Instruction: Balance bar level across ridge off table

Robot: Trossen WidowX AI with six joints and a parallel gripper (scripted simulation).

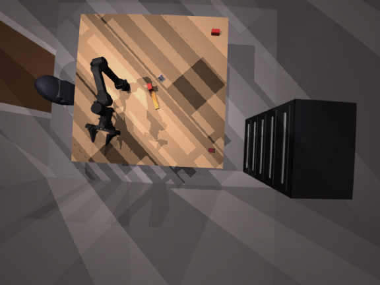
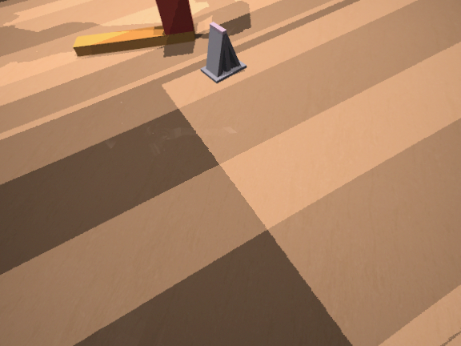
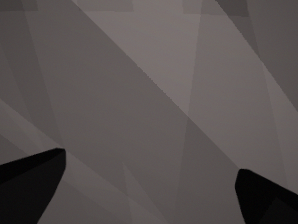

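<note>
Black and tapering, the fingers of the gripper (image 1: pixel 99 143) (image 3: pixel 152 160) stand wide apart with nothing between them, over the near-left part of the table (image 1: pixel 132 33) (image 2: pixel 320 152) as seen from the top. Behind them the arm (image 1: pixel 99 79) folds back on itself in a sharp bend. Well apart from the fingers, the yellow bar (image 1: pixel 155 100) (image 2: pixel 120 40) lies on the tabletop, with a tall red block (image 1: pixel 150 86) (image 2: pixel 175 16) at one end. Near that end, the grey ridge (image 1: pixel 161 78) (image 2: pixel 218 52) stands upright on its flat base, the bar off it. Farther out, a bright red block (image 1: pixel 215 31) and a smaller dark red block (image 1: pixel 211 150) sit near two corners. Beyond the table's edge stands a black cabinet (image 1: pixel 323 148).
</note>
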